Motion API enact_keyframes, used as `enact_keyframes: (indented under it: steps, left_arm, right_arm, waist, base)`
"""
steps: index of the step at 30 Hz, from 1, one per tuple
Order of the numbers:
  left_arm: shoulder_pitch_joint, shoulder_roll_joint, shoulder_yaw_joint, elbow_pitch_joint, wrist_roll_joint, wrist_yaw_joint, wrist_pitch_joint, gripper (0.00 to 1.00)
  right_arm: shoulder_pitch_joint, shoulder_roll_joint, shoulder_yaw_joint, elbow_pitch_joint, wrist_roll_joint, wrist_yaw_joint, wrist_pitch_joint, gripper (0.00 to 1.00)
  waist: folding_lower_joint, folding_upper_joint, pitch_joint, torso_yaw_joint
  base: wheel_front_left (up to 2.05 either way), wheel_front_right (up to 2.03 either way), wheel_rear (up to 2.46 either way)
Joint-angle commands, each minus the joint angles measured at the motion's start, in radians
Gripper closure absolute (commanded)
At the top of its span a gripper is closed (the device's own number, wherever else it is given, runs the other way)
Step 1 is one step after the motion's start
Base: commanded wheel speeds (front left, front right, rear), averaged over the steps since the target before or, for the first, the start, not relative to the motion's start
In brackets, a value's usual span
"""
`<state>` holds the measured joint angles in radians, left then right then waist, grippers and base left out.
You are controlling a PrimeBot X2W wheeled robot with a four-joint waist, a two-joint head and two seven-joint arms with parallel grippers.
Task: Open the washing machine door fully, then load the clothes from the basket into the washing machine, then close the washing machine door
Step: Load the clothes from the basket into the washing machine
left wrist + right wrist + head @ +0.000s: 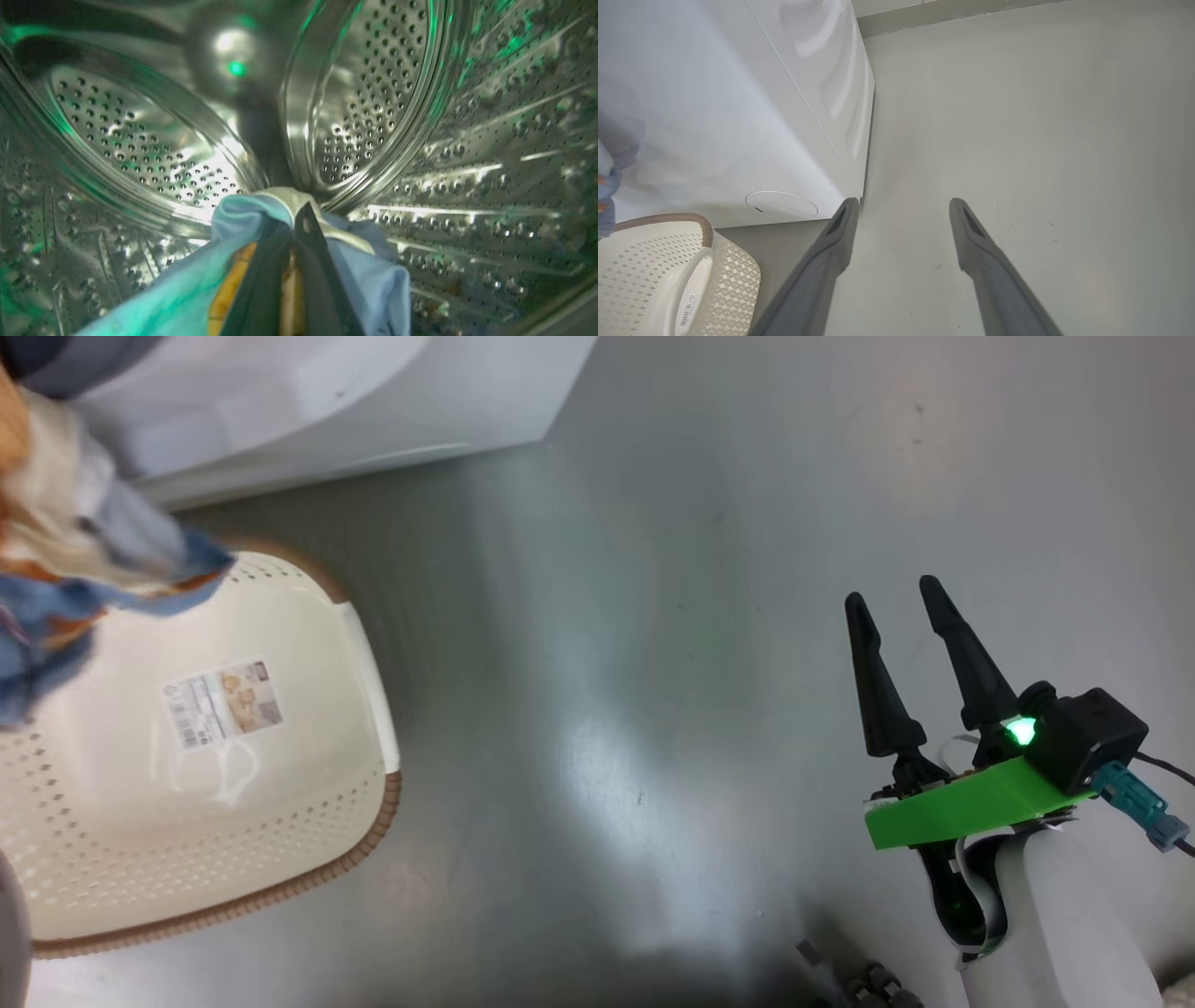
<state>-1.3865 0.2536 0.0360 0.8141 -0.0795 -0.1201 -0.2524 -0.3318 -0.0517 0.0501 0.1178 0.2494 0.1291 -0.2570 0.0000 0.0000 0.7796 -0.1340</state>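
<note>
1. Cream plastic came first in the head view: the basket (pixel 369 709) sat on the grey floor (pixel 653 616) just in front of the washing machine (pixel 373 401), its bottom label in plain sight. The clothes (pixel 65 569), blue with orange print and a cream piece, hung blurred at the upper left over the basket's far corner. Part of the bundle therefore seemed to trail outside the machine. The right gripper (pixel 892 595) hung well apart over bare floor, fingers spread, holding nothing.

2. In the left wrist view, the left gripper (pixel 299 214) was clenched on the clothes, with fabric bunched around both fingers. The perforated steel drum (pixel 140 140) curved all around it.
   - The step in hand looked like delivering the bundle.
   - Done well, the arm would reach deeper and lower before letting go, so the trailing end clears the opening.
   - It should then back out straight, so no fold catches on a finger.

3. In the right wrist view, the spread fingers pointed at the floor beside the machine's front corner.
   - The round flap (pixel 781 205) and the basket lay to the left, and a scrap of blue cloth showed at the left edge.
   - The door was out of sight, so its position should be checked before any closing move.
</note>
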Motion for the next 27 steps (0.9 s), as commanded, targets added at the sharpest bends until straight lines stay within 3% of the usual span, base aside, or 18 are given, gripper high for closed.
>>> enact_keyframes:
  steps: [1, 7, 13, 14, 15, 16, 27]
  left_arm:
    - [-0.02, 0.05, 0.005, -0.07, 0.011, -0.005, -0.008, 1.0]
    - [0.037, 0.052, 0.01, -0.318, 0.033, 0.009, -0.009, 1.0]
    - [0.089, 0.047, 0.028, -0.306, 0.025, 0.013, -0.009, 1.0]
    - [0.094, 0.044, 0.033, -0.29, 0.018, 0.012, -0.009, 0.84]
    - [0.096, 0.04, 0.035, -0.279, 0.012, 0.011, -0.009, 0.09]
    - [0.097, 0.042, 0.033, -0.27, 0.014, 0.01, -0.009, 0.0]
    - [0.12, 0.025, 0.035, -0.165, -0.004, 0.007, -0.009, 0.0]
  right_arm:
    - [0.018, 0.001, 0.024, -0.021, 0.005, 0.002, -0.005, 0.0]
    - [0.006, 0.001, 0.036, -0.018, 0.014, 0.002, -0.005, 0.0]
    - [0.0, 0.001, 0.038, -0.006, 0.016, 0.002, -0.005, 0.0]
    - [-0.001, 0.001, 0.038, -0.004, 0.016, 0.002, -0.005, 0.0]
    - [-0.002, 0.001, 0.037, -0.003, 0.015, 0.002, -0.005, 0.0]
    - [-0.002, 0.001, 0.036, -0.002, 0.015, 0.002, -0.005, 0.0]
    - [-0.006, 0.001, 0.02, 0.007, 0.01, 0.002, -0.005, 0.0]
  waist:
    - [0.0, 0.0, 0.018, -0.013]
    - [0.0, 0.0, 0.032, -0.025]
    - [0.0, 0.0, 0.029, -0.021]
    - [0.0, 0.0, 0.028, -0.019]
    - [0.0, 0.0, 0.027, -0.017]
    - [0.0, 0.0, 0.025, -0.015]
    - [0.0, 0.0, -0.004, 0.016]
  base:
    - [0.0, 0.0, 0.0]
    - [0.0, 0.0, 0.0]
    - [0.0, 0.0, 0.0]
    - [0.0, 0.0, 0.0]
    - [0.0, 0.0, 0.0]
    - [0.0, 0.0, 0.0]
    - [0.0, 0.0, 0.0]
